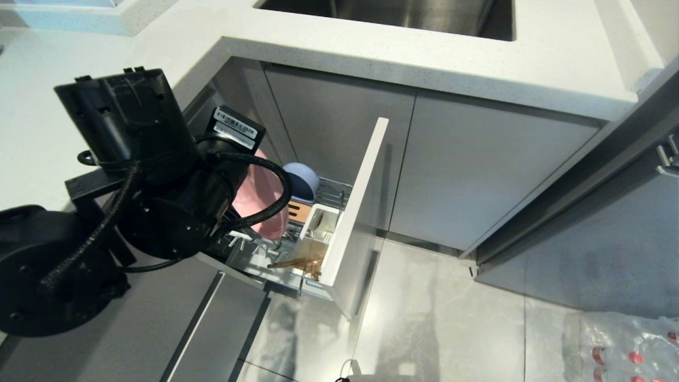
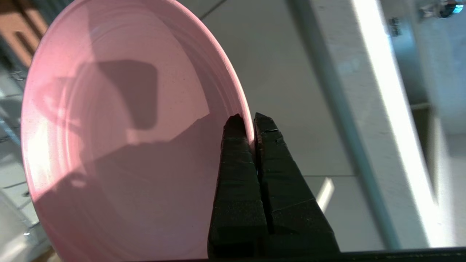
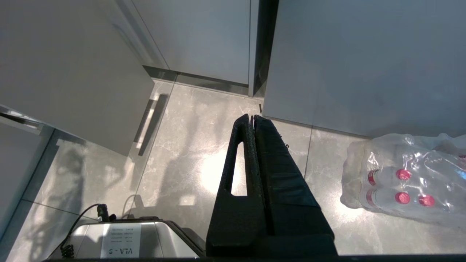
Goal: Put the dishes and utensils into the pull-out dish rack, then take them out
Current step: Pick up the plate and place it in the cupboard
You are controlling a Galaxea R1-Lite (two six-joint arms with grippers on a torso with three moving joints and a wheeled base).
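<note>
The left gripper's (image 2: 251, 122) fingers (image 2: 236, 160) pinch the rim of the pink plate (image 2: 120, 145), held on edge above the pulled-out dish rack (image 1: 339, 212). Behind it the blue-grey bowl (image 1: 303, 179) sits in the rack, chopsticks (image 1: 294, 262) near the front. The right gripper's (image 3: 252, 122) fingers are pressed together over the floor (image 3: 182, 153).

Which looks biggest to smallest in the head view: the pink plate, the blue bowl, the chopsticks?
1. pink plate, though the left gripper's arm hides part of it
2. blue bowl, partly hidden behind the plate
3. chopsticks, long but very thin
</note>
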